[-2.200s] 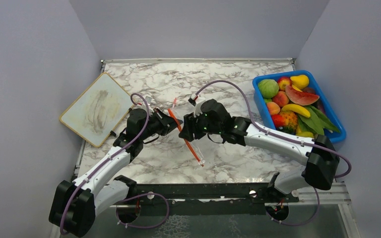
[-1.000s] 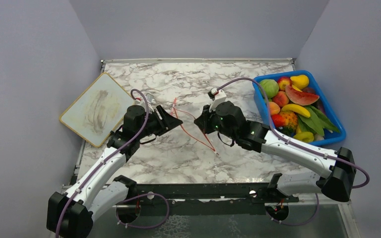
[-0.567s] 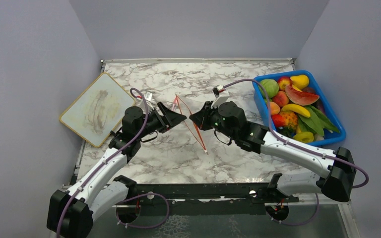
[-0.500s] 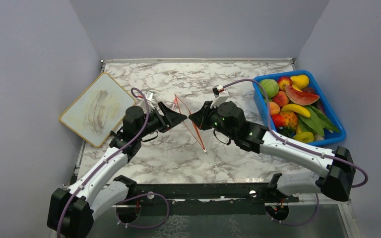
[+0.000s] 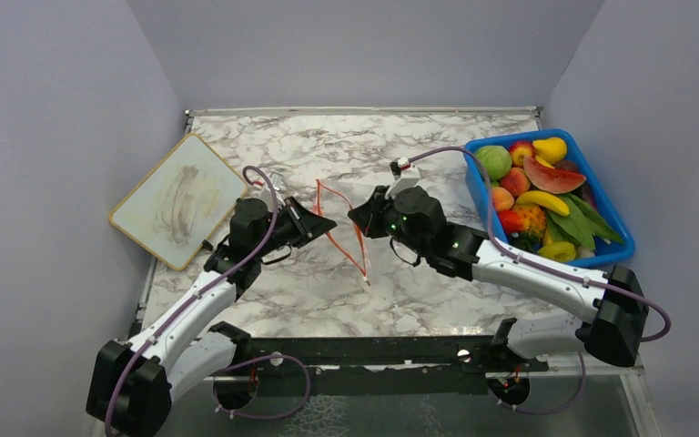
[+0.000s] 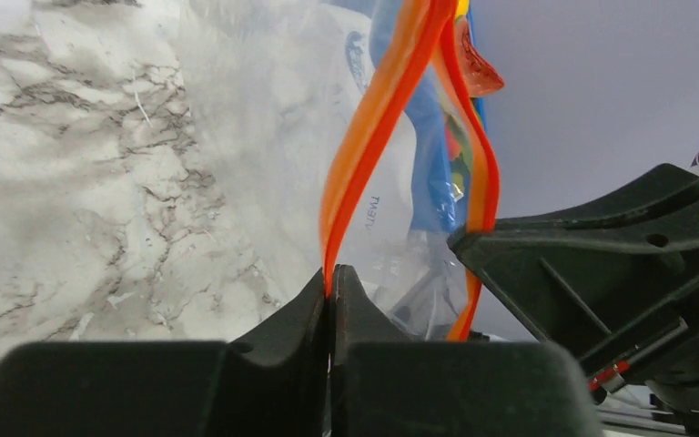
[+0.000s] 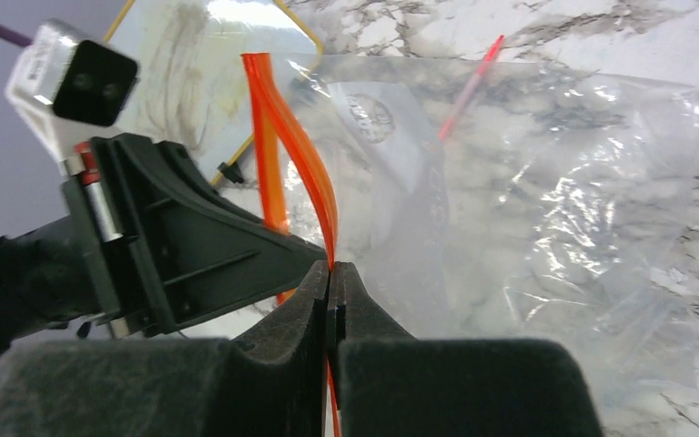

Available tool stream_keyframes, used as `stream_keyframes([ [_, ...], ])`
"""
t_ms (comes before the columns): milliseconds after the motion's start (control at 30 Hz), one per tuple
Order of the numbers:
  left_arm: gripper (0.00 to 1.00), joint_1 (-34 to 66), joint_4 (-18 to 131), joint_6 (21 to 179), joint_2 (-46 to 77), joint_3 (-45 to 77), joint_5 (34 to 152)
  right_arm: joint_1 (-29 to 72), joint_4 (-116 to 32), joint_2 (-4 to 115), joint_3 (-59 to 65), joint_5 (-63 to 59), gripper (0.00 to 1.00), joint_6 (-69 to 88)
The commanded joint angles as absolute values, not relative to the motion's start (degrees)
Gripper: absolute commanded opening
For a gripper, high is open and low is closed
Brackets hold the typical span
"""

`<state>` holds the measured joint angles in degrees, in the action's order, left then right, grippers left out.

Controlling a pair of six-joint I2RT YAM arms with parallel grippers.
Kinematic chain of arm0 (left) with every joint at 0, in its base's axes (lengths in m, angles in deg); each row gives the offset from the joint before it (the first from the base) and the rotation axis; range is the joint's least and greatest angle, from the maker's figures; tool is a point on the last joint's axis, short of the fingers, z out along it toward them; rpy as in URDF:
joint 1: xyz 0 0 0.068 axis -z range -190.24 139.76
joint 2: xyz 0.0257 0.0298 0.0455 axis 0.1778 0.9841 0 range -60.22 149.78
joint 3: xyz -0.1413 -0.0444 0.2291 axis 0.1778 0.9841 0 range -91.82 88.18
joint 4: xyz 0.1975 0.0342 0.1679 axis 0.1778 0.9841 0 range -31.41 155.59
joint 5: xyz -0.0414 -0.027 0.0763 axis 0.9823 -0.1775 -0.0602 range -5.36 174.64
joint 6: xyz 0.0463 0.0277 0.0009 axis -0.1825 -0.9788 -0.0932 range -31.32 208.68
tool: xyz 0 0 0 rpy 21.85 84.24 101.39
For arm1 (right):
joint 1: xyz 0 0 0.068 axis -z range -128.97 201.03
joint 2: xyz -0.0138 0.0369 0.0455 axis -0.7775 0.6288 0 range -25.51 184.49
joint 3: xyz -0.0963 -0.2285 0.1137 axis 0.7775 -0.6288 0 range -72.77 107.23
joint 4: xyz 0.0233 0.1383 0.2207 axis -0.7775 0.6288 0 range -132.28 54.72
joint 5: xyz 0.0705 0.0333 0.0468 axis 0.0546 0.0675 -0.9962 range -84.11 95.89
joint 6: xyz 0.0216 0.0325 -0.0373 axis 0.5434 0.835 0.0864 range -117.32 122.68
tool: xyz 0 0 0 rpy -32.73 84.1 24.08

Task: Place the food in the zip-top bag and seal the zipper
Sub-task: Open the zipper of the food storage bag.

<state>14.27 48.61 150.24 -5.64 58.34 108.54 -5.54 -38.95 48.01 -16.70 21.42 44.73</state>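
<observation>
The clear zip-top bag (image 5: pixel 341 232) hangs between my two grippers above the marble table, its mouth parted a little. My left gripper (image 5: pixel 321 221) is shut on one orange zipper strip (image 6: pixel 375 127); the other strip (image 6: pixel 484 196) bows away to the right. My right gripper (image 5: pixel 358 218) is shut on the zipper strip (image 7: pixel 300 173) of the other side, with the crinkly bag (image 7: pixel 546 209) spread beyond it. The food lies in the blue bin: a green round fruit (image 5: pixel 492 162), a watermelon slice (image 5: pixel 552 175), orange and red fruits (image 5: pixel 513 182). No food shows inside the bag.
The blue bin (image 5: pixel 621 238) stands at the right edge, also holding bananas and green leaves. A wood-framed white board (image 5: pixel 178 200) lies at the back left. A thin pink stick (image 7: pixel 470 77) lies on the marble behind the bag.
Both grippers raised the bag off the table and drew its mouth apart. In the last half second they sank slightly and the bag swung a little lower.
</observation>
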Motion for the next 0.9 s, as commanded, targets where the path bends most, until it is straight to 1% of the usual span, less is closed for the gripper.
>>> stream_keyframes([
  [0,0.00,14.53,52.88,145.94,-11.51,57.37,101.75,-5.71,-35.60,47.36,-14.84,27.63,0.01,41.75],
  [200,0.00,14.53,65.47,135.84,-16.54,50.78,95.93,-5.65,-29.23,44.16,-14.09,33.69,0.01,39.66],
  [400,0.00,14.52,78.41,124.80,-17.41,40.81,96.80,-5.57,-23.94,39.99,-13.89,39.80,0.01,38.90],
  [533,0.00,14.50,87.62,118.79,-17.33,33.91,93.74,-5.65,-22.03,37.07,-15.07,39.93,0.01,39.22],
  [633,0.00,14.50,92.45,115.31,-17.03,29.68,92.57,-5.60,-24.05,35.05,-17.76,35.44,0.01,40.23],
  [700,0.00,14.54,95.16,113.82,-16.61,26.60,92.58,-5.65,-27.97,33.80,-21.79,27.61,0.01,41.16],
  [800,0.00,14.53,98.17,112.11,-15.84,24.10,94.75,-5.63,-40.76,32.72,-29.03,13.59,0.01,40.53],
  [867,0.00,14.54,100.69,110.68,-15.31,22.72,95.04,-5.65,-46.72,34.25,-30.89,6.87,0.01,41.17],
])
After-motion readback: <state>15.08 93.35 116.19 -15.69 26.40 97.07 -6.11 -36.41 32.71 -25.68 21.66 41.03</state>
